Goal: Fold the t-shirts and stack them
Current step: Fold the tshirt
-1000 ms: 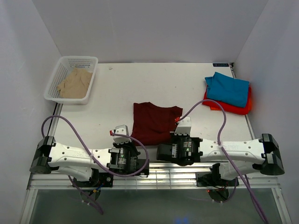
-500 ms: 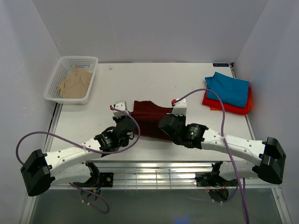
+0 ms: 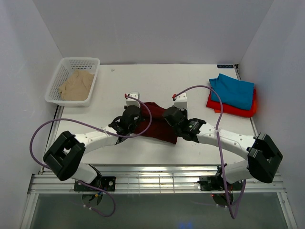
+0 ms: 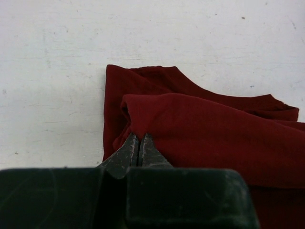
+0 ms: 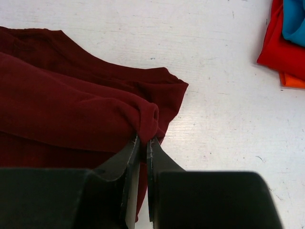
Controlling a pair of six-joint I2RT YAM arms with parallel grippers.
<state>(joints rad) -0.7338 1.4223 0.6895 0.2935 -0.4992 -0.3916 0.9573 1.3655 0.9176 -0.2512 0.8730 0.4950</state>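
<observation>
The dark maroon t-shirt lies mid-table, its near edge lifted and doubled back over the rest. My left gripper is shut on the shirt's left near corner; its jaws are pinched together on the cloth. My right gripper is shut on the right near corner, with cloth bunched between the jaws. The teal-blue t-shirt lies folded on the red-orange t-shirt at the right; both show in the right wrist view. The beige t-shirt lies crumpled in the basket.
A white mesh basket stands at the back left. White walls enclose the table on three sides. Purple cables loop over both arms. A metal rail runs along the near edge.
Both arms have reached forward from the near edge, carrying the shirt's near hem away from me over the rest of the shirt, so the maroon cloth now covers a shorter patch.
</observation>
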